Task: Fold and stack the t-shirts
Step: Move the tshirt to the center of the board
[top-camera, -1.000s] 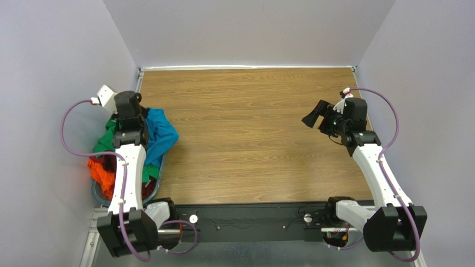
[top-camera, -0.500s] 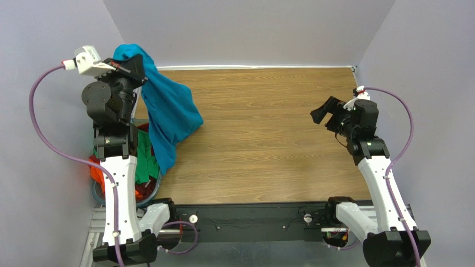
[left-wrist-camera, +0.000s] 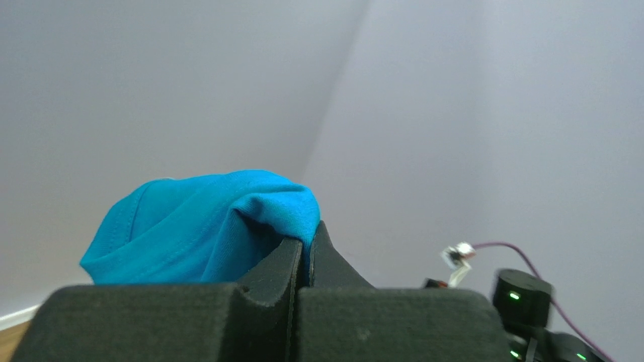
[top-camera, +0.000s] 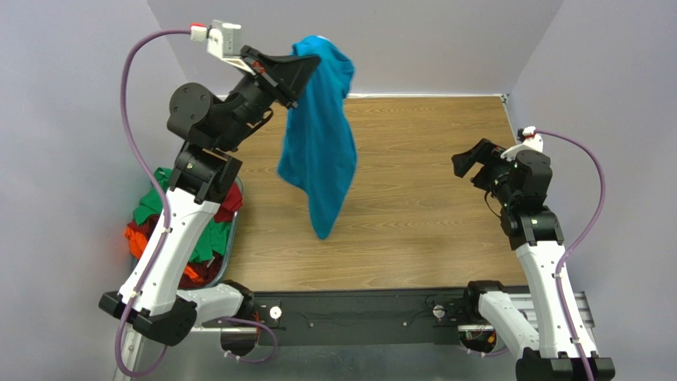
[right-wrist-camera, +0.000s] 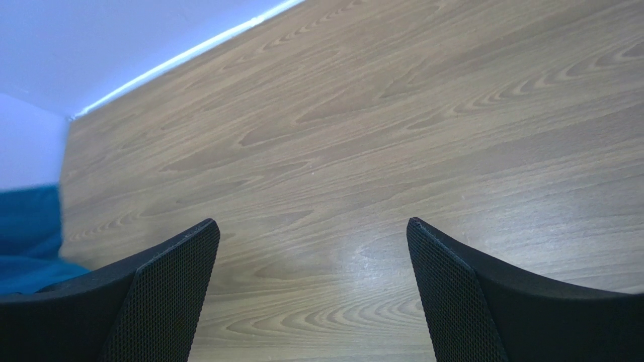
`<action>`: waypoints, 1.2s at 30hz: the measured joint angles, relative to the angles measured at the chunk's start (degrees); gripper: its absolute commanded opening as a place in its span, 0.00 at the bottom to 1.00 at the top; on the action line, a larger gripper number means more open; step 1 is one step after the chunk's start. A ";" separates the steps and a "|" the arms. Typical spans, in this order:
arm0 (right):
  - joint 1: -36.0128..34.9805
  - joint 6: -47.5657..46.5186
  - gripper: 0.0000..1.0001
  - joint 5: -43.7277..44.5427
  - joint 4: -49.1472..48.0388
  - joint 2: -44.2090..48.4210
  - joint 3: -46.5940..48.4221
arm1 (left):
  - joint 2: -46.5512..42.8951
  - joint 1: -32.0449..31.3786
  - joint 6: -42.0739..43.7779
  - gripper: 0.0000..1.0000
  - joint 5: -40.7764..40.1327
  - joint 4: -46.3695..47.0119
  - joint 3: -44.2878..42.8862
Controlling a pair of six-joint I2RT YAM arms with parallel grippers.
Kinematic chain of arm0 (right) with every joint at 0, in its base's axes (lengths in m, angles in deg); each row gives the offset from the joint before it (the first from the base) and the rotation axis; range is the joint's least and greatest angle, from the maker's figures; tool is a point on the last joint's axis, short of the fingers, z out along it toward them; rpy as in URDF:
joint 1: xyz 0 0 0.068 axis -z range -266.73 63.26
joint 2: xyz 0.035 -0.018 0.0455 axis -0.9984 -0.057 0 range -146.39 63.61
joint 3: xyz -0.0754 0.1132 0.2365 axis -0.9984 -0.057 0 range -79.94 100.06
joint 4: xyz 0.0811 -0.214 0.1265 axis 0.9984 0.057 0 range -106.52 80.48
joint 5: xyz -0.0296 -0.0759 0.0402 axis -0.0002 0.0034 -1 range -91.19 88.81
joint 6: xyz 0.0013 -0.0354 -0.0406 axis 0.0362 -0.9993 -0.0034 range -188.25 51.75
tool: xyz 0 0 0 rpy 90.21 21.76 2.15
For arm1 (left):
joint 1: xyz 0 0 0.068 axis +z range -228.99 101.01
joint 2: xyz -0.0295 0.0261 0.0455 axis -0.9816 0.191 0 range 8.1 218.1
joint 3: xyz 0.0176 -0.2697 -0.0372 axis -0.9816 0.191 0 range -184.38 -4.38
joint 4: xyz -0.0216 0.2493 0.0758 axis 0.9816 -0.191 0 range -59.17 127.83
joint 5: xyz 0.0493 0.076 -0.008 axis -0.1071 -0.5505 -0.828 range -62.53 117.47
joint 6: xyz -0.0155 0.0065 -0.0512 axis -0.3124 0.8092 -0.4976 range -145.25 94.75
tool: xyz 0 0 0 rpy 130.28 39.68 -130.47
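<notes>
The left jaws are shut tight on a fold of the teal-blue t-shirt [top-camera: 319,147], which is held up high and hangs down over the worktop [top-camera: 421,151]. The right jaws are spread wide, with nothing held, near the right edge. The green t-shirt [top-camera: 210,238] and orange t-shirt [top-camera: 138,238] are heaped in the basket [top-camera: 227,252] at the left.

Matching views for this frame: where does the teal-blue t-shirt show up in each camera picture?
Top external: the teal-blue t-shirt hangs at upper centre from the left pincer, above the table.
Left wrist: bunched at lower left, clamped between the shut fingers.
Right wrist: a strip at the left edge.
Shared landmark: the wood table, in all three; only a corner sliver in the left wrist.
</notes>
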 measured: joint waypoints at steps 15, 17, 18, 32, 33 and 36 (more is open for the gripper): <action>0.00 -0.61 1.00 7.04 0.02 6.14 -0.81 | 4.24 -10.56 2.86 0.15 -8.66 5.95 5.92; 0.00 -0.74 1.00 7.08 0.04 5.53 -0.90 | 6.67 -7.45 1.46 0.34 -12.04 5.05 10.86; 0.00 -0.83 1.00 7.06 0.04 5.18 -0.90 | 7.91 -5.99 0.87 0.58 -12.92 4.42 12.39; -1.73 -3.21 1.00 -4.55 0.70 -7.87 -1.99 | 14.19 4.44 -1.84 0.98 -22.75 -8.59 23.28; -3.26 -3.15 1.00 -4.39 0.81 -8.26 -2.45 | 13.14 4.37 -1.81 0.98 -22.43 -8.00 24.09; -10.86 -2.51 1.00 -3.76 0.83 -10.05 -3.93 | 11.23 2.80 -1.79 0.98 -22.16 -7.02 27.15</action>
